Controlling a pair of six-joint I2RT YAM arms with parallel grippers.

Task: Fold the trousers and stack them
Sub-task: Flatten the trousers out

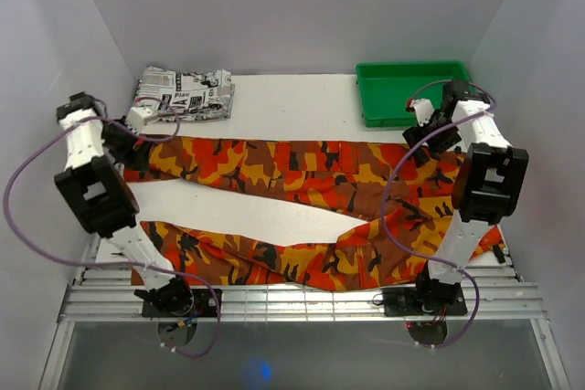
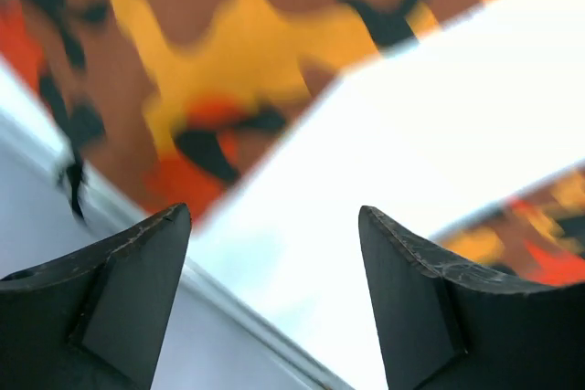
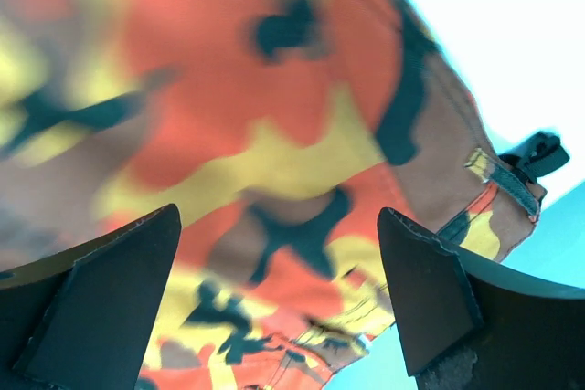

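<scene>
The camouflage trousers [image 1: 274,163] lie spread flat on the white table, waist at the right and both legs running left with a gap of bare table between them. My left gripper [image 1: 123,145] is open and empty at the cuff end of the far leg. In the left wrist view [image 2: 274,212] it hangs over bare table and the table's edge, with the cloth [image 2: 228,52] just beyond its tips. My right gripper [image 1: 416,142] is open and empty above the far corner of the waist. In the right wrist view [image 3: 279,212] the cloth [image 3: 228,89] fills the space between its tips.
A folded newspaper-print garment [image 1: 183,93] lies at the back left. A green tray [image 1: 411,68] stands at the back right, close to my right gripper. Metal rails [image 1: 292,299] run along the near edge. White walls enclose the table on three sides.
</scene>
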